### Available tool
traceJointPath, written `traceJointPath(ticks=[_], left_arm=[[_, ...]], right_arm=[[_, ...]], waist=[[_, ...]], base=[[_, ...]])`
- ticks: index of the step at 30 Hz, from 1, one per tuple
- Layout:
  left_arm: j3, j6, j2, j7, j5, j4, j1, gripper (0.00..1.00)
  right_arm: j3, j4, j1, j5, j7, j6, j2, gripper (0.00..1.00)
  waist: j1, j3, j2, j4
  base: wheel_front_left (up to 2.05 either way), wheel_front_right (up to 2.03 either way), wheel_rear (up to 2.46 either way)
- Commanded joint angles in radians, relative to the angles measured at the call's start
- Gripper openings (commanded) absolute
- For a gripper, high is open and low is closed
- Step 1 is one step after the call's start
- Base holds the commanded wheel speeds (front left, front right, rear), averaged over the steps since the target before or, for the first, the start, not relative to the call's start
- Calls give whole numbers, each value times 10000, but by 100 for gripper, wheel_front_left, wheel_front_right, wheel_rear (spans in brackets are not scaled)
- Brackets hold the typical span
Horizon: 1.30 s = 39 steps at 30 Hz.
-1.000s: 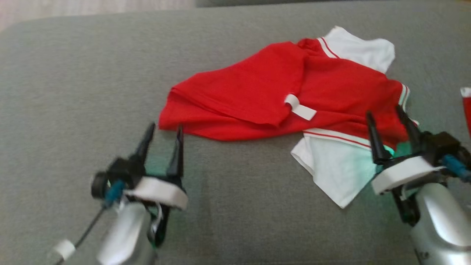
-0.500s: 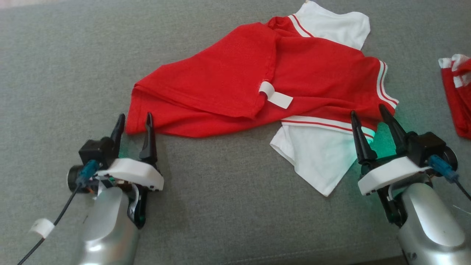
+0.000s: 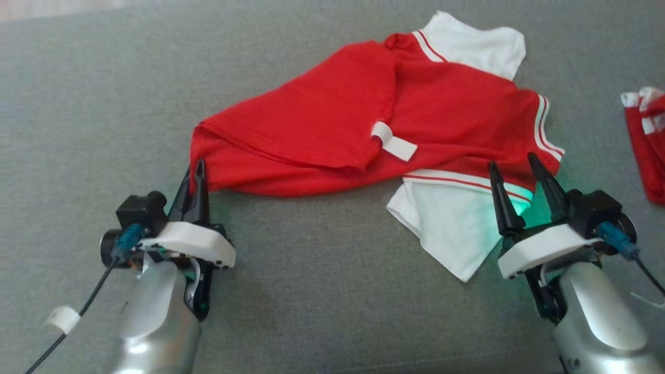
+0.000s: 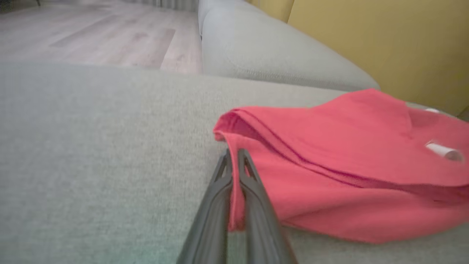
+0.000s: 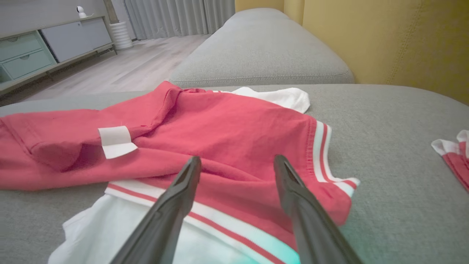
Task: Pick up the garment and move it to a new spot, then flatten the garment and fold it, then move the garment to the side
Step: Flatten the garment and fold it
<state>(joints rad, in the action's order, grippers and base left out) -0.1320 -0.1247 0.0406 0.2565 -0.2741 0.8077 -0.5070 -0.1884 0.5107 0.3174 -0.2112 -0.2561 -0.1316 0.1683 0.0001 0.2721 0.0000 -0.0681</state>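
The red and white garment lay crumpled across the grey sofa seat, and the left gripper was pinched tight on its near red corner. Over on the other side, the right gripper hung with fingers spread wide above the striped hem
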Motion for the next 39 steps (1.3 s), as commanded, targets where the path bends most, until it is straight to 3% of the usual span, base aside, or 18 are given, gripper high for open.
traceJointPath(ticks=[1,9,15,23,27,28,29,30,33,39], left_arm=[[148,-50,133,53,106,-588,37,0],[-1441,-57,101,53,-458,-2194,1607,0],[-2070,-45,99,53,-997,-3040,2680,0],[-1604,390,98,53,-1313,-2765,2066,0],[-898,855,113,53,-1005,-2222,1337,0],[-657,1044,124,53,-925,-2091,1194,23],[-441,1220,129,53,-869,-1903,1092,74],[-233,1448,130,53,-816,-1713,1025,100],[267,1926,161,53,-651,-1183,941,100],[942,2201,150,53,-243,-1622,1432,100]], right_arm=[[-111,-207,-38,-76,-57,9,-55,100],[201,19,-844,-228,-57,9,-255,100],[222,48,-1031,-209,-57,9,-410,100],[-195,-7,-480,-267,-57,9,-434,100],[-304,-81,-304,-344,-57,9,-476,100],[-309,-95,-287,-371,-57,9,-483,100],[-314,-99,-283,-395,-57,9,-489,100],[-323,-89,-287,-414,-57,9,-493,100],[-280,-86,-309,-444,-57,9,-513,100],[-32,-304,-513,-375,-57,9,-628,100]], waist=[[-1,-325,0,230],[-1,-1522,0,1335],[-1,-1643,0,1701],[-1,-818,0,830],[-1,-518,0,274],[-1,-478,0,163],[-1,-464,0,66],[-1,-477,0,-23],[-1,-572,0,-208],[-1,-916,0,-183]], base=[[0,0,0],[0,0,0],[0,0,0],[0,0,0],[0,0,0],[0,0,0],[0,0,0],[0,0,0],[0,0,0],[0,0,0]])
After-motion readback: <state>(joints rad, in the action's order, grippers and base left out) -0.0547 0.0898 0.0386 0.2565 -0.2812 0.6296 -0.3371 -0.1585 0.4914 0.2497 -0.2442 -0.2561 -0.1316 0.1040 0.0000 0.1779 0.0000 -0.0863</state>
